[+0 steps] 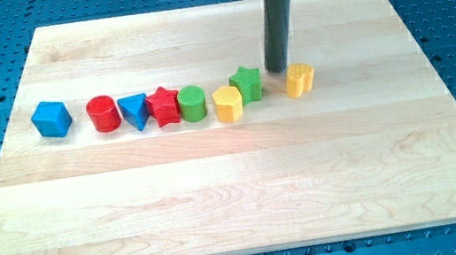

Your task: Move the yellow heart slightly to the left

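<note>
The green star (246, 83) (just beside) blocks the yellow heart's (299, 80) left.

Everything sits on the wooden board (237, 189), in its upper half, and the green star (246, 83) is the handiest marker. Just to its lower left, touching or nearly so, is the yellow hexagon (227, 104). Further toward the view's left runs a close row: green cylinder (192, 104), red star (163, 107), blue triangle (133, 112), red cylinder (103, 114). The blue cube (51, 118) lies farthest left, a little apart from the row. To the star's right, with a gap between, is the yellow heart (300, 79). The tip (278, 69) stands in that gap, slightly toward the view's top and nearer the heart.
</note>
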You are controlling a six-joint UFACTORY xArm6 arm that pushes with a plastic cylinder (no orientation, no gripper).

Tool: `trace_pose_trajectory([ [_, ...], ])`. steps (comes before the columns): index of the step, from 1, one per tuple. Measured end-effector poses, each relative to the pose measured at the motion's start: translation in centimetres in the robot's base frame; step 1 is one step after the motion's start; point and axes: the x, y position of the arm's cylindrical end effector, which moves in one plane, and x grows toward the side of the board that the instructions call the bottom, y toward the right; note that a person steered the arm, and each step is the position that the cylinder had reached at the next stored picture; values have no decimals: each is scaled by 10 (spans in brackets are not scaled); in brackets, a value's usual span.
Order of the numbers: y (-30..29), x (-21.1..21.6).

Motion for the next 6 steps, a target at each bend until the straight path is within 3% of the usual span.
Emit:
trace_pose_trajectory([
  [3,7,0],
  [5,47,49],
  [6,23,69],
])
